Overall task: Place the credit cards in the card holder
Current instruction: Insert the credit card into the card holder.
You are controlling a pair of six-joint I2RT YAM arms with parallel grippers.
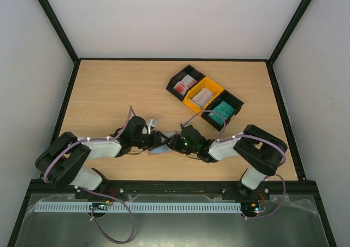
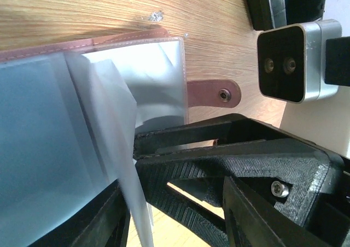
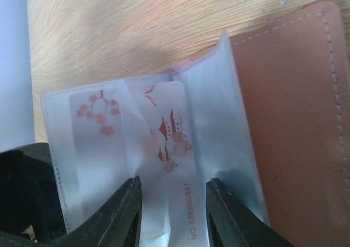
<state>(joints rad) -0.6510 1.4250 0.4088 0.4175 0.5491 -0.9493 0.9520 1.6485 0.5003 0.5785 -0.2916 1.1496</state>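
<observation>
The card holder (image 3: 290, 121) lies open on the worktop (image 1: 109, 94), low in the middle of the overhead view where my two arms meet, with its clear pockets turned up so a card can slide in. My left fingers (image 2: 104, 225) stand apart on either side of one clear leaf (image 2: 104, 127) at the bottom of their view and are not clamped on it, I judge to hold a pocket mouth open. A white card (image 3: 169, 132) with red marks lies among the pockets, mid-frame in the right wrist view. My right fingers (image 3: 117, 219) stand apart astride its lower end, well placed to push it home, though I cannot tell whether they clamp anything. Spare cards (image 1: 185, 86) wait in the trays (image 1: 209, 83), upper right of the overhead view.
</observation>
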